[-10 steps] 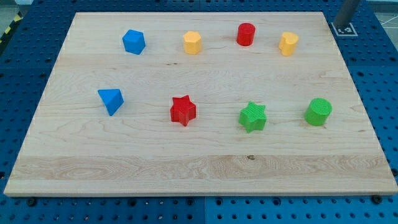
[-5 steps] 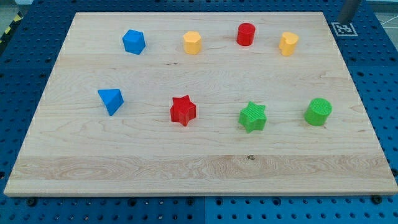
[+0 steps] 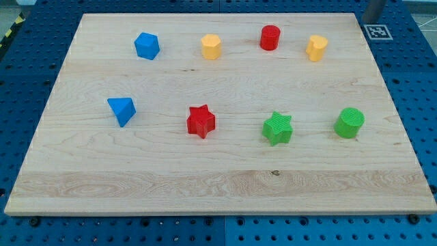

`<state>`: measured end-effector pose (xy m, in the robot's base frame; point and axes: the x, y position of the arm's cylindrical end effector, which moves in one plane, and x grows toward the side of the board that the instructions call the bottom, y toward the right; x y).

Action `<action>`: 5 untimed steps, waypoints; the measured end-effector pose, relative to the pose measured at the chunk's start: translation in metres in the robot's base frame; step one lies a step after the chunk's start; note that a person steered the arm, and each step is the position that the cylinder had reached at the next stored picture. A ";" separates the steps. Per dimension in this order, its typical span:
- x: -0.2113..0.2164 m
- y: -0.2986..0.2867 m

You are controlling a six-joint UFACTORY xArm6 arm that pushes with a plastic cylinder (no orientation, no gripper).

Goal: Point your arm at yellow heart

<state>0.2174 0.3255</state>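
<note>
Eight blocks on wooden tabletop (image 3: 218,178). Two blue: one polygonal (image 3: 147,46), one triangular (image 3: 121,109). Two yellow: hexagon-like (image 3: 212,46), yellow heart (image 3: 316,48) in top row, nearest view's right. Two red: cylinder (image 3: 270,37), star (image 3: 201,121). Two green: star (image 3: 278,128), cylinder (image 3: 349,122).

Rod only partly in view at top right corner; my tip (image 3: 369,21) off board edge, up and right of yellow heart, apart from it. No pincer on rig; nothing held.

Square black-white marker (image 3: 376,31) beside tip; no readable writing.
</note>
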 end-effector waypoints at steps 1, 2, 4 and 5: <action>0.000 0.020; -0.001 0.018; 0.042 -0.091; 0.026 -0.116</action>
